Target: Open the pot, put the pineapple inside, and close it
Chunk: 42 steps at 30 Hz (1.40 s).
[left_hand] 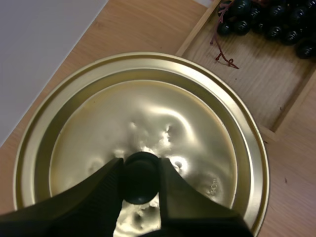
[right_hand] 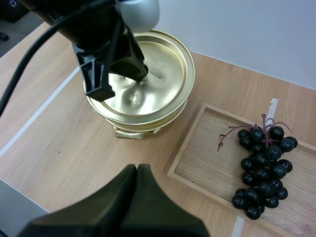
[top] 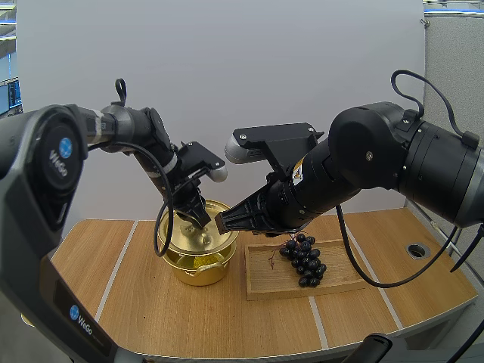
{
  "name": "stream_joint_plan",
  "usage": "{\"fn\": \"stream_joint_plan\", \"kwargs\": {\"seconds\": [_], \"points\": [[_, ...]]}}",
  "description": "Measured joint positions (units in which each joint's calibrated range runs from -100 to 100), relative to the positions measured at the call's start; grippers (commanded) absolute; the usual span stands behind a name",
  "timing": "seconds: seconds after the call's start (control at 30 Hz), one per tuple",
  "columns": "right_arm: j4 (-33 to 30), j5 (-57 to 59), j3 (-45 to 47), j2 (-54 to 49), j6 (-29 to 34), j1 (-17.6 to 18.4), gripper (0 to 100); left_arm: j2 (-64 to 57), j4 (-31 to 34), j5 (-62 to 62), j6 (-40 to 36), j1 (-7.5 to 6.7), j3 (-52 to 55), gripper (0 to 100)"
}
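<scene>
The gold lid (top: 185, 231) is over the gold pot (top: 203, 272), slightly tilted; I cannot tell whether it touches the rim. My left gripper (left_hand: 140, 180) is shut on the lid's black knob (left_hand: 140, 170), its fingers pinching it from both sides. The lid (right_hand: 158, 74) and left gripper (right_hand: 138, 69) also appear in the right wrist view, above the pot's wall (right_hand: 133, 132). My right gripper (top: 221, 223) hangs shut and holds nothing, just right of the pot; its fingers (right_hand: 137, 173) lie together as one wedge. Something yellow is visible inside the pot.
A wooden tray (top: 265, 283) lies right of the pot with a bunch of dark grapes (top: 304, 259) on it. The tray (right_hand: 207, 158) and grapes (right_hand: 261, 168) sit beside my right gripper. The tray's corner (left_hand: 256, 84) and the grapes (left_hand: 266, 19) lie beyond the lid.
</scene>
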Motion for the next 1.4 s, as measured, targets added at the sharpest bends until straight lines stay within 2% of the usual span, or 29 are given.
{"fn": "stream_joint_plan", "kwargs": {"seconds": [0.27, 0.57, 0.73, 0.83, 1.0, 1.13, 1.4], "points": [[0.00, 0.00, 0.00, 0.00, 0.00, 0.00, 0, 5.99, -0.97, -6.66, 2.30, 0.00, 0.00, 0], [0.00, 0.00, 0.00, 0.00, 0.00, 0.00, 0, 9.23, -1.19, -8.38, 3.09, 0.00, 0.00, 0], [0.00, 0.00, 0.00, 0.00, 0.00, 0.00, 0, 9.99, -1.87, -7.84, 4.06, 0.94, 0.00, 0], [0.00, 0.00, 0.00, 0.00, 0.00, 0.00, 0, 10.09, -2.90, -6.28, 5.22, 2.37, 0.00, 0], [0.00, 0.00, 0.00, 0.00, 0.00, 0.00, 0, 10.09, -3.53, -5.18, 6.04, 2.61, 0.00, 0], [0.00, 0.00, 0.00, 0.00, 0.00, 0.00, 0, 10.09, -6.84, -4.25, 7.43, 2.61, 0.00, 0], [0.00, 0.00, 0.00, 0.00, 0.00, 0.00, 0, 11.82, -7.17, -4.09, 7.71, 2.61, 0.00, 0]]}}
